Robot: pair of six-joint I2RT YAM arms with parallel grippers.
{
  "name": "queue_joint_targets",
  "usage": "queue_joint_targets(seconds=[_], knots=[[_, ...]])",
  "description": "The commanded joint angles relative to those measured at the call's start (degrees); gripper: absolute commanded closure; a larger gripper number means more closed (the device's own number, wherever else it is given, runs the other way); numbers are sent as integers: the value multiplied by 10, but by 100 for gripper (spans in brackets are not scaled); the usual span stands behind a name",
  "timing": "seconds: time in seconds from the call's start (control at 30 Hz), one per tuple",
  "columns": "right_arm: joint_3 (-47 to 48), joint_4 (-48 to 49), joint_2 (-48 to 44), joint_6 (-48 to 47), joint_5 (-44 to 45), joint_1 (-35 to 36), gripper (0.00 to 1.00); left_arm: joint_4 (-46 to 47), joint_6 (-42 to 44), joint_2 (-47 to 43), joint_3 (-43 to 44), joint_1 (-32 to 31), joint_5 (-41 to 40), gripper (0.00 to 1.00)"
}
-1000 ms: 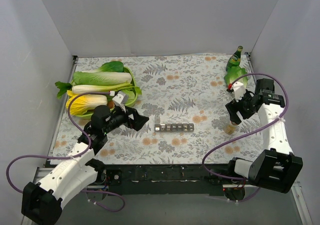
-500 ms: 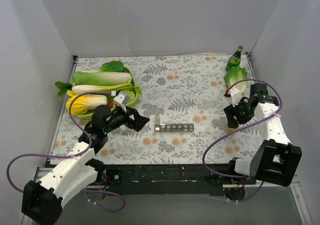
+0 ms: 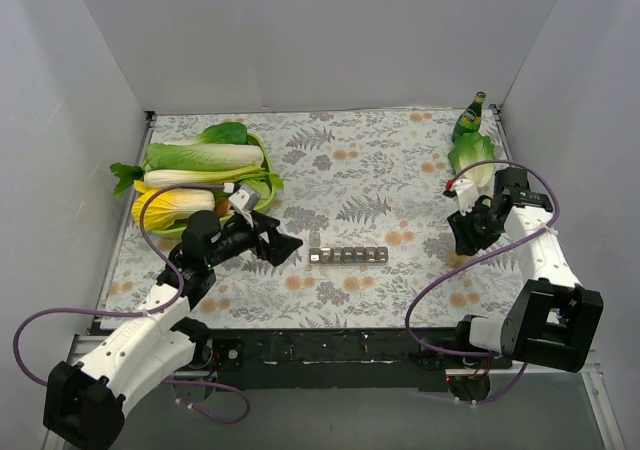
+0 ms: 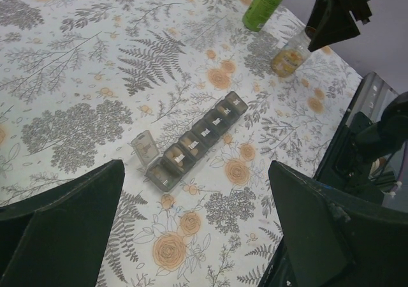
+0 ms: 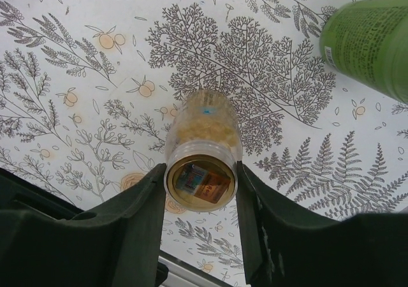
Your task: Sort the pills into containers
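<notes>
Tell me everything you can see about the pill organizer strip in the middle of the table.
The pill organizer is a straight strip of about seven small grey, translucent, plastic-looking compartments lying flat on the floral tablecloth, mid-table. The lid at the end nearest the left arm stands open; the others look shut. Small pale marks show on several compartments. Nothing touches it; the open left end effector hovers just beside that end.

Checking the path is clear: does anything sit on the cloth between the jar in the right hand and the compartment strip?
Nothing visible does. Only bare cloth lies between the pill jar, held in the right hand, and the containers.
</notes>
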Motion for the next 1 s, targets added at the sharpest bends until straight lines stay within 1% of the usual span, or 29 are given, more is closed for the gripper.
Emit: queue_joint_targets(seconds=[0.0, 0.07, 0.1, 0.17, 0.2, 0.33, 0.37, 0.4, 0.47, 0.5, 0.57, 0.6, 0.63, 0.7, 0.73, 0.77, 0.8, 0.83, 0.9, 0.97], knots=[[9, -12, -4, -44, -39, 16, 75, 63, 1, -9, -24, 2, 93, 2], [23, -34, -2, -71, -60, 31, 76, 85, -4, -8, -34, 2, 130, 2], [28, -53, 0, -95, -68, 60, 77, 94, -3, -8, -42, 1, 141, 2], [32, -68, -3, -122, -70, 91, 77, 111, 0, -5, -46, 0, 156, 2], [32, -71, -4, -144, -67, 137, 77, 112, 6, -2, -46, -2, 161, 2], [29, -85, -6, -184, -66, 221, 76, 109, 8, 7, -43, -6, 163, 2], [30, -86, -5, -189, -70, 237, 76, 109, 8, 7, -44, -7, 162, 2], [32, -86, -3, -191, -77, 268, 76, 108, 4, 10, -44, -7, 159, 2], [32, -74, 3, -185, -83, 298, 75, 108, 1, 11, -45, -10, 157, 2], [31, -67, 5, -181, -85, 327, 74, 108, -1, 12, -45, -12, 156, 2], [25, -38, 11, -162, -82, 354, 70, 107, -9, 16, -45, -17, 147, 2], [23, -30, 14, -154, -80, 378, 67, 108, -11, 17, -44, -20, 142, 2], [25, -20, 21, -146, -79, 386, 56, 108, -13, 21, -43, -26, 135, 2], [35, -15, 31, -131, -96, 392, 45, 109, -16, 28, -38, -34, 127, 2], [44, -14, 38, -125, -101, 392, 32, 109, -17, 32, -36, -43, 120, 2], [54, -14, 38, -120, -103, 392, 27, 108, -14, 39, -34, -50, 112, 2], [60, -18, 34, -119, -107, 391, 25, 108, -13, 42, -30, -54, 107, 2], [62, -18, 30, -118, -110, 389, 20, 108, -10, 46, -28, -65, 103, 2], [69, -21, 11, -117, -120, 376, 16, 108, 1, 61, -18, -79, 88, 2], [70, -22, -6, -116, -134, 359, 12, 110, 12, 74, -10, -107, 71, 2]])
